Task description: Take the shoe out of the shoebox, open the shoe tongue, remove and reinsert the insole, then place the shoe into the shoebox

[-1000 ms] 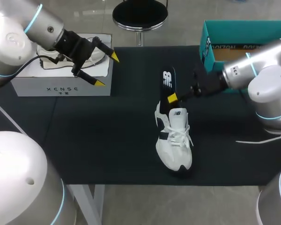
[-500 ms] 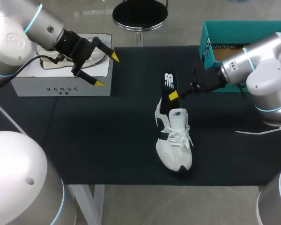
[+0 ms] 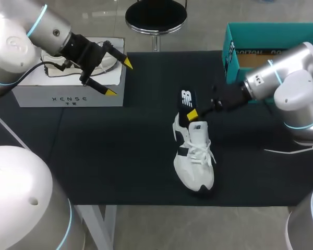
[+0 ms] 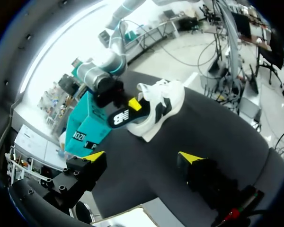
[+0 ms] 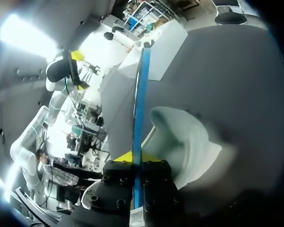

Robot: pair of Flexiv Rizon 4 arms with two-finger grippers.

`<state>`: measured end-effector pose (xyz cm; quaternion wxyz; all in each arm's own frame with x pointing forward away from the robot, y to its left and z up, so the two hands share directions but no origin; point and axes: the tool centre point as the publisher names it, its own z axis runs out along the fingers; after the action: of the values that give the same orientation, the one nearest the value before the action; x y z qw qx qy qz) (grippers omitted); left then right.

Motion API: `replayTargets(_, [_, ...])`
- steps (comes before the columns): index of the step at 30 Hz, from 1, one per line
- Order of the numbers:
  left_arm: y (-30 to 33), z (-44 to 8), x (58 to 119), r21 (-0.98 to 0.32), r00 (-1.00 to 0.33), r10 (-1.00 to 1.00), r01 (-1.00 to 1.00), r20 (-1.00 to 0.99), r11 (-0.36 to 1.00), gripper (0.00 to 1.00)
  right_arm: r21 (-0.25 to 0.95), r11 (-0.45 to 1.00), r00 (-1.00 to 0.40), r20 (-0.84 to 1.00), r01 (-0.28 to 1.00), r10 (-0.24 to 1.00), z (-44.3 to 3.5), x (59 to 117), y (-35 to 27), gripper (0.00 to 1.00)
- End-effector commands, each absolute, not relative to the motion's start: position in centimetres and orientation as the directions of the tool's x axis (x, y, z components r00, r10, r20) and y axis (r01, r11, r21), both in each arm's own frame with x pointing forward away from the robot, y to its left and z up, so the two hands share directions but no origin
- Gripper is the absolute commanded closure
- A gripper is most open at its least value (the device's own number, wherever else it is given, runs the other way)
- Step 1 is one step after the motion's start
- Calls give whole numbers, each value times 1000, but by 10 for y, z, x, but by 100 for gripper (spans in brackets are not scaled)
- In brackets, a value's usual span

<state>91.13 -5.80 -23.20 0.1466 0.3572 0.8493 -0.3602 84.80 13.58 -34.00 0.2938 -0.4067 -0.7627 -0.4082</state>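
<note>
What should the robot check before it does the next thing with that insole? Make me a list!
1. Right gripper shut on the insole: ok.
2. Insole standing upright over the heel opening of the shoe: ok.
3. How far the insole's lower end sits inside the shoe: cannot tell.
4. Shoe resting on its sole on the table: ok.
5. Left gripper open and well away from the shoe, above the white box: ok.
6. Shoebox open and ready for later: ok.
</note>
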Motion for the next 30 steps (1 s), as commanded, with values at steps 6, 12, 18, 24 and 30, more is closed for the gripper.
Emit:
replayTargets(6, [-58,-232,912,-505,-702,504,713,-504,487,0,356,330,-468,798,874,379,-351,827,139,100])
replayTargets(12, [-58,-232,912,-505,-702,504,713,-504,487,0,350,324,-461,800,879,384,-348,828,136,90])
replayTargets(18, [-58,-232,912,-505,-702,504,713,-504,487,0,371,328,-482,786,869,387,-341,840,132,55])
replayTargets(24, [-58,-232,912,-505,-702,504,713,-504,487,0,387,334,-499,775,860,388,-338,851,131,59])
replayTargets(30, [-58,-232,912,-505,-702,504,713,-504,487,0,395,339,-509,767,854,390,-335,860,128,59])
